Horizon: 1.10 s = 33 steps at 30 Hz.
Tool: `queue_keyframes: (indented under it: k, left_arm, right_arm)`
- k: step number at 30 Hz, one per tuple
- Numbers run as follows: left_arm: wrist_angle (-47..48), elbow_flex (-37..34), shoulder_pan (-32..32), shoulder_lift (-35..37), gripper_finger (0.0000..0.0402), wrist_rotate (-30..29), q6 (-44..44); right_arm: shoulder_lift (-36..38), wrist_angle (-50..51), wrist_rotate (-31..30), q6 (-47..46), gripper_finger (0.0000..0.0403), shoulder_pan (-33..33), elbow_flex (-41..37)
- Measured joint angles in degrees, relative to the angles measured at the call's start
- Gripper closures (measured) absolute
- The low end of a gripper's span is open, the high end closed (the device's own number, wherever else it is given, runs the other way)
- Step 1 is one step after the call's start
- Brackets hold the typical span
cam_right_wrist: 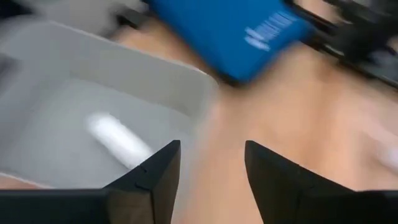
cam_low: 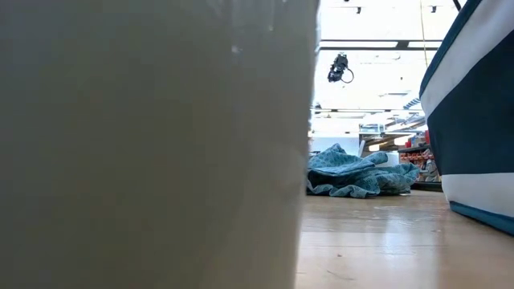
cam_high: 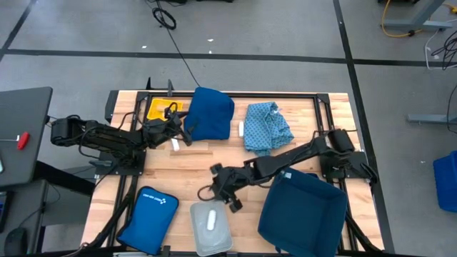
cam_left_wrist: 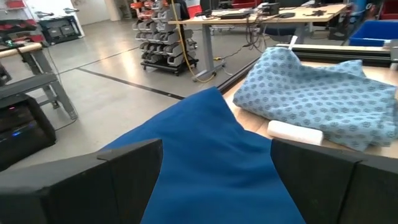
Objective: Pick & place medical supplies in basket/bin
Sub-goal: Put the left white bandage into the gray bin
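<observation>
High view: one grey bin at table's near edge, one white roll inside; right gripper beside it, fingers apart, empty.

Left wrist view: left gripper spread over blue cloth; second roll beyond.

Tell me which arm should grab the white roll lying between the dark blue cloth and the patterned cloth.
Right, probably. The left tool is open at the dark blue cloth, with another white roll beside it. The right tool is open by the grey bin.

White roll flat in bin
</observation>
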State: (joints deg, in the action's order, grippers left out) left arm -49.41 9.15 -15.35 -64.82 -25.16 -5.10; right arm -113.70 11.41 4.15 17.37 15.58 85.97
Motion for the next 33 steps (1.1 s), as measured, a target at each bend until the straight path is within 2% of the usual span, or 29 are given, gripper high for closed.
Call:
queue_keyframes:
  k: [6,9,16,19,25,33]
  left_arm:
    - [0.0,0.0,0.0,0.0,0.0100,3.5,0.8]
    - [0.6,0.0,0.0,0.0,0.0100,4.6,1.1]
    - [7.5,0.7,0.0,0.0,0.0100,7.8,2.3]
    - [15.8,3.8,-0.1,0.0,0.0100,6.7,6.7]
    - [38.6,13.2,1.2,0.0,0.0100,5.0,15.2]
    - [74.2,28.8,7.7,0.0,0.0105,5.5,15.7]
  right_arm:
    - [3.1,3.3,-14.9,-3.9,0.0222,-2.3,0.0]
    - [3.3,6.1,-19.9,-4.8,0.0222,-3.9,0.0]
    - [3.2,15.2,-21.5,-4.2,0.0222,-6.9,-0.2]
    - [3.2,16.9,-21.5,-4.9,0.0222,-8.0,-0.2]
    - [3.2,19.5,-21.5,-5.7,0.0222,-9.5,-0.2]
    - [3.1,23.8,-19.8,-1.1,0.0222,-10.5,-0.2]
